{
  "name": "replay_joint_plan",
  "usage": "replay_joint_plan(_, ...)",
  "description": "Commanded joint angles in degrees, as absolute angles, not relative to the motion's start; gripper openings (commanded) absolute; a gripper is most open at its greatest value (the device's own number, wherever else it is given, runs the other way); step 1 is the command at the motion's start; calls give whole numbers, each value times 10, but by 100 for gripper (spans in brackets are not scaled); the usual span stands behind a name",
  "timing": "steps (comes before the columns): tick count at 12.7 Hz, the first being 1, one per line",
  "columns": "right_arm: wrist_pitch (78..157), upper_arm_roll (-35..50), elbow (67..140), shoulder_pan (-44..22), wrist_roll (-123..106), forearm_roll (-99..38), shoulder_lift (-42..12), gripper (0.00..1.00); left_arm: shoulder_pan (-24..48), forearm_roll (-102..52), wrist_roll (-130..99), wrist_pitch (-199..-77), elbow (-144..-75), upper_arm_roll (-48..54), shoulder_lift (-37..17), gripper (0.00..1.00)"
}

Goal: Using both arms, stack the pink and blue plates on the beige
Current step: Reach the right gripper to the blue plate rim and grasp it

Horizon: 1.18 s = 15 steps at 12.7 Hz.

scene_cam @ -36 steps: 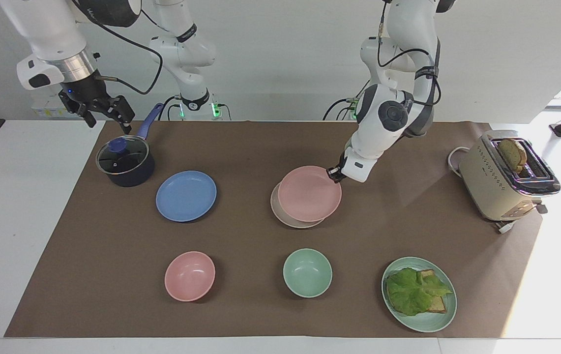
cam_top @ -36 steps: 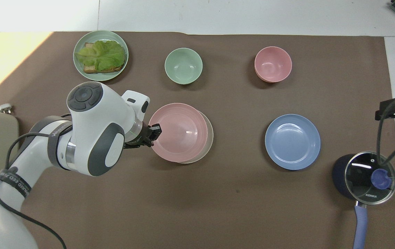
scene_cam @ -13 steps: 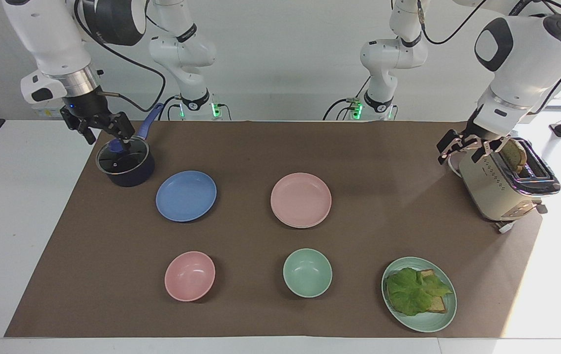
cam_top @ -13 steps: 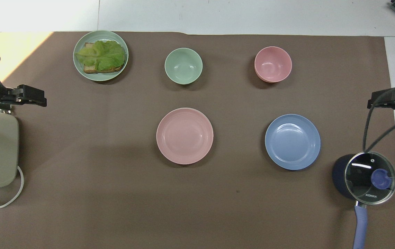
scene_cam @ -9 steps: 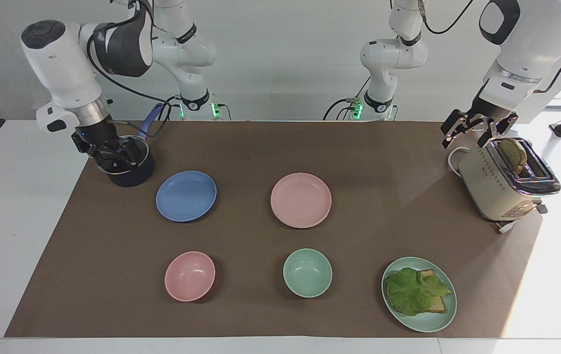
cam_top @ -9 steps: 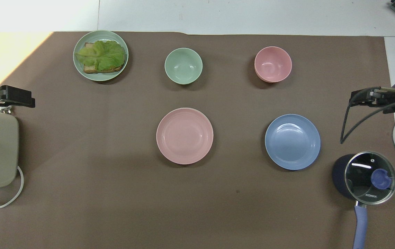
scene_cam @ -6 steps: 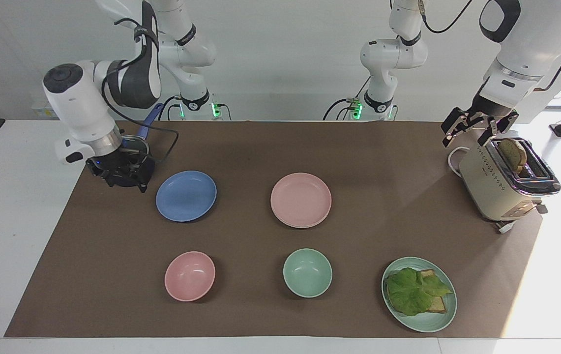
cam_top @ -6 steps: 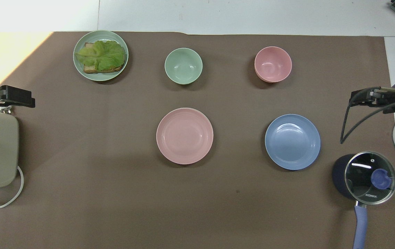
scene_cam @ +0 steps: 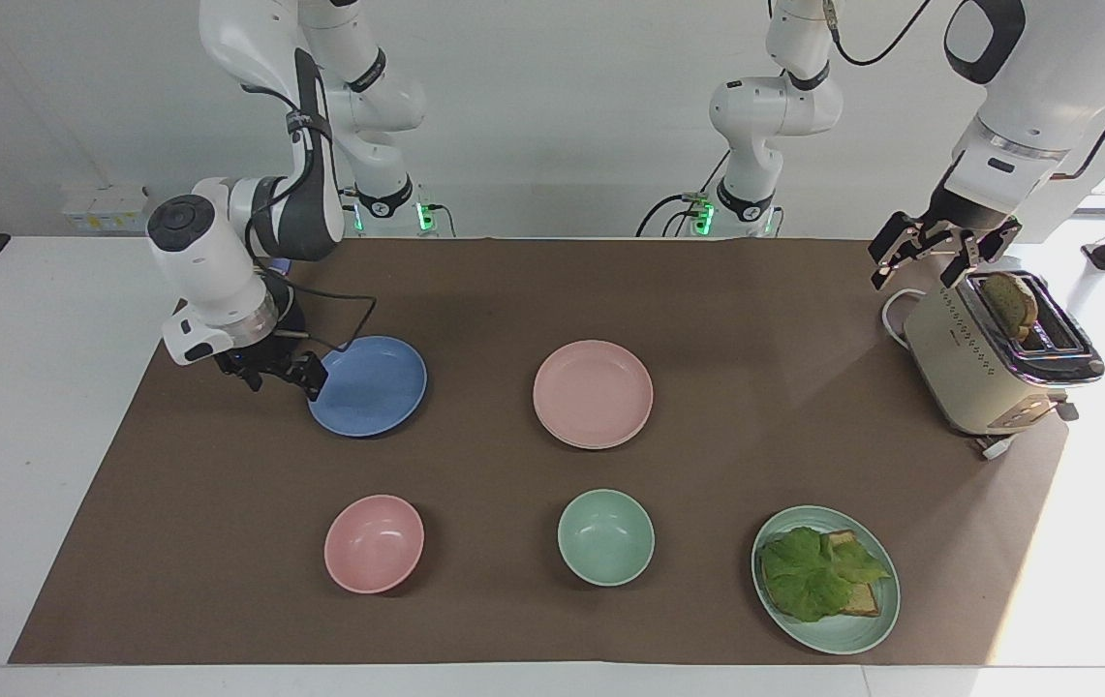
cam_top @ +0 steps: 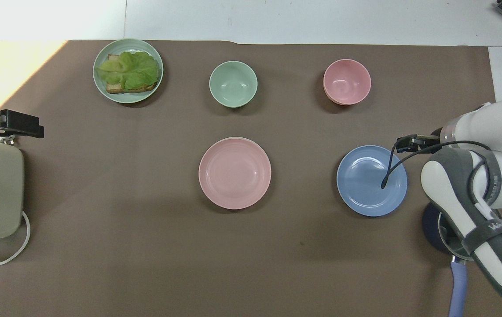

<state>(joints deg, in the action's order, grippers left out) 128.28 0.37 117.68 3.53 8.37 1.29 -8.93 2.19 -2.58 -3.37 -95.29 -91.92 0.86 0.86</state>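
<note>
The right claw [scene_cam: 283, 374] stood open and empty at the blue plate [scene_cam: 370, 385] rim, positioned for pickup. The pink plate [scene_cam: 593, 392] covered the beige plate mid-tabletop. The left claw [scene_cam: 935, 254] waited open over the toaster [scene_cam: 993, 363].

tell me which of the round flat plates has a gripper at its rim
The cornflower blue glossy plate: the right gripper is at its edge. The pale pink plate and mint-green plate have none near.
</note>
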Motion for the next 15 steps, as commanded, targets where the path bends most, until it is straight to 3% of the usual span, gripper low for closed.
replay_joint_plan(1,1377,5,1260,33,69,14,-85,100,19,-15,-31,-946,-920,11,11,100)
replay_joint_plan(3,1420,5,1300,39,60,14,-86,92,19,-15,-31,-946,-920,11,11,100)
replay_joint_plan(6,1427,6,1310,49,26,13,-85,72,19,-15,-31,-946,-920,11,11,100)
replay_joint_plan(9,1424,7,1309,49,23,13,-85,48,19,-15,-31,-946,-920,11,11,100)
replay_joint_plan(13,1401,7,1300,52,-2,6,-87,7,19,-15,-31,-946,-920,11,11,100)
replay_joint_plan(14,1399,6,1296,53,-3,-8,-89,0,19,-15,-31,-946,-920,11,11,100)
replay_joint_plan(15,1385,7,1284,53,-4,-22,-94,0,19,-15,-31,-946,-919,11,11,100)
